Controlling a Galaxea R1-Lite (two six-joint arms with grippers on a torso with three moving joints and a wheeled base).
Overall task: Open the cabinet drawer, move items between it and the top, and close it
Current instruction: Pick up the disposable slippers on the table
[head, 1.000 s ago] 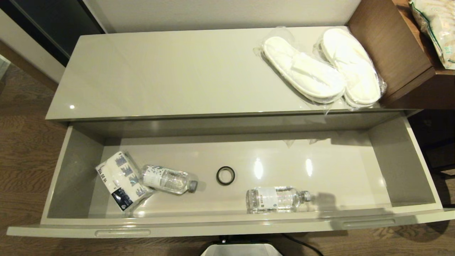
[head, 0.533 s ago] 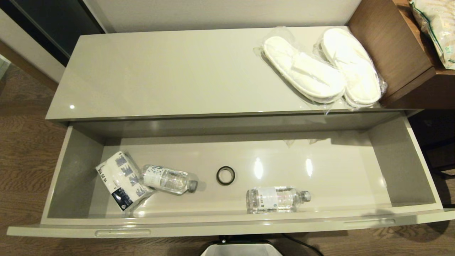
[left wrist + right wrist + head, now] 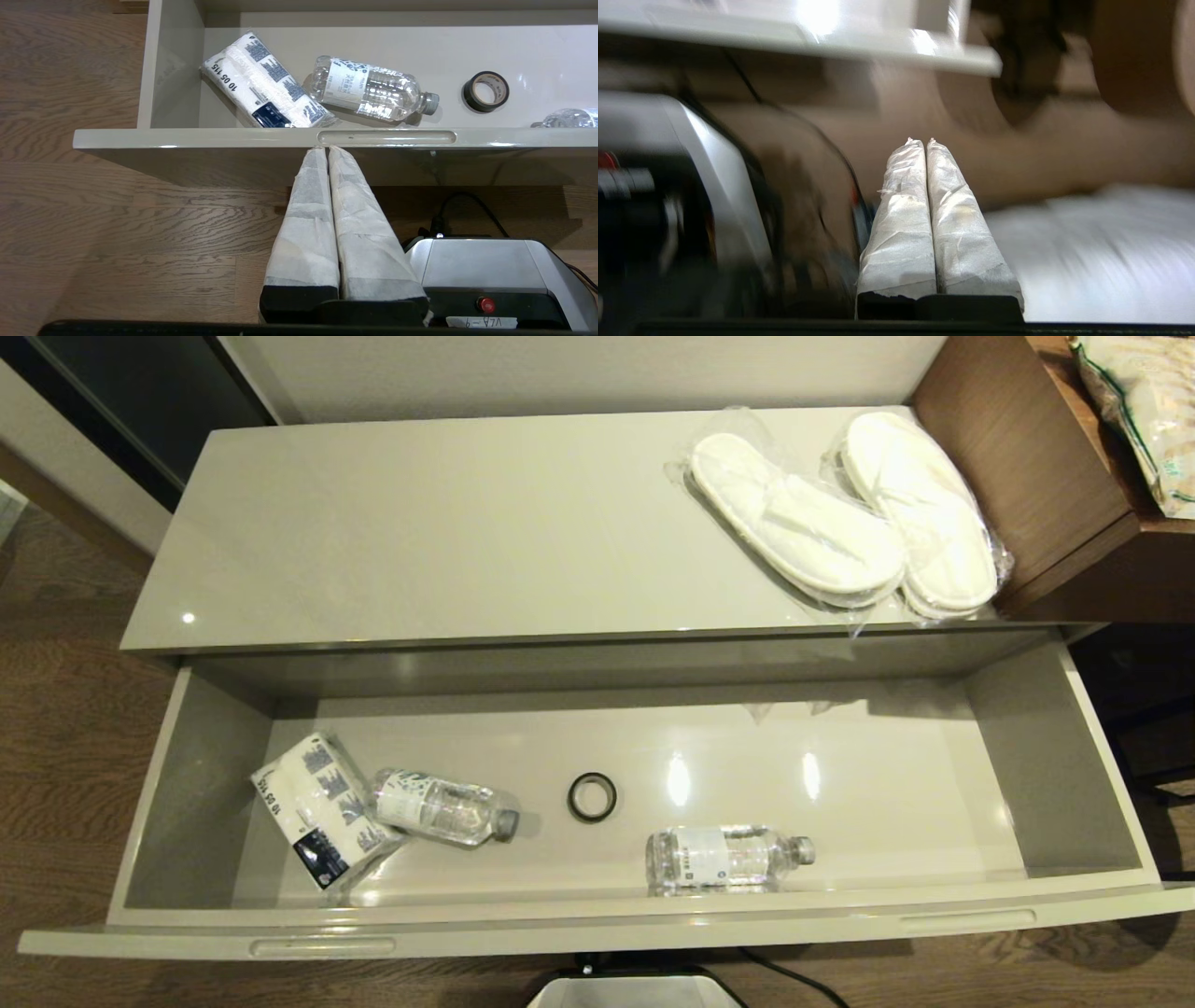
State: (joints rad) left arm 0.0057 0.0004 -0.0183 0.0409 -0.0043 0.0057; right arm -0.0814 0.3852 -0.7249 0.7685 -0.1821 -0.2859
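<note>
On the top (image 3: 467, 523), at its right end, the two bagged slippers (image 3: 845, 518) lie side by side; the cabinet drawer (image 3: 597, 919) stands pulled out. The shadow that fell on its right front a second ago is gone, so the right gripper (image 3: 918, 141), fingers pressed together, has likely withdrawn. The left gripper (image 3: 325, 148), likewise closed, is parked below the drawer front.

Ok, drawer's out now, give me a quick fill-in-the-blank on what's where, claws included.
1. Both bagged slippers lie on the cabinet ____.
2. In the drawer, the black tape roll lies between two water ____.
3. The tissue pack lies at the drawer's ____ end.
4. The left claw, below the drawer front, and the right claw are both ____.

Missing words: top; bottles; left; shut
</note>
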